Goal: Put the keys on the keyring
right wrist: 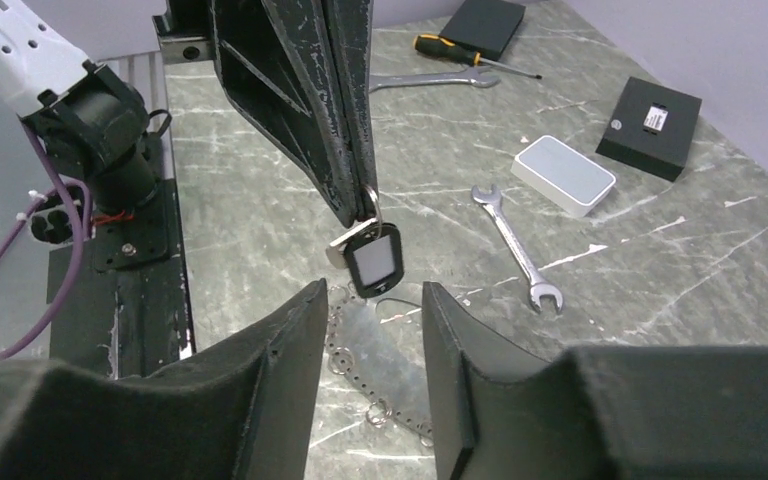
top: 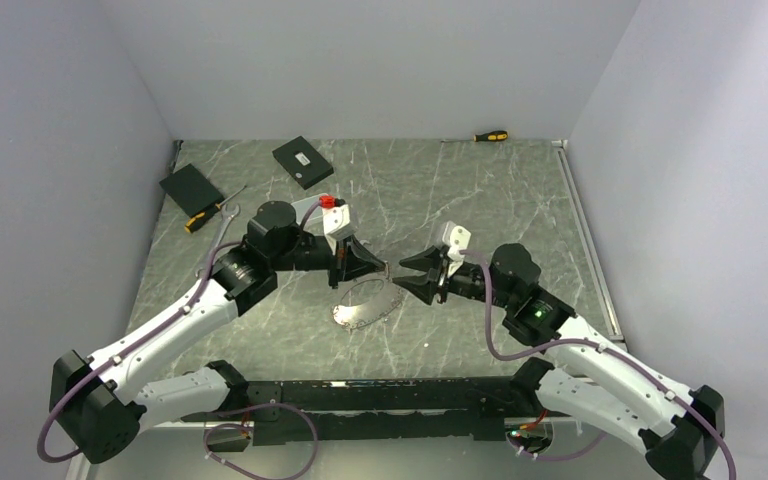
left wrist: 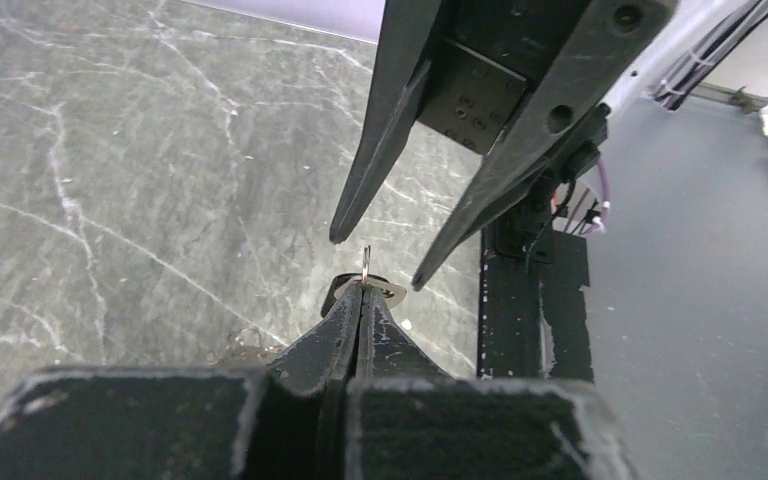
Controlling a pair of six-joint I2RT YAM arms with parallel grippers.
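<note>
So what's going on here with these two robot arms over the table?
The left gripper is shut on the little metal ring of a small bunch of keys, a black-framed tag with a silvery piece behind it, and holds it in the air. The right gripper is open in front of it, with a finger on each side of the tag. The silvery chain-like keyring lies on the grey marbled table underneath. The keys are not on it yet.

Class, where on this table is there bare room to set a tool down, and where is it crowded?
Bare: the far right, between the screwdriver and the right gripper. Crowded: the centre, around left gripper, keys and keyring; far left, with black boxes.
</note>
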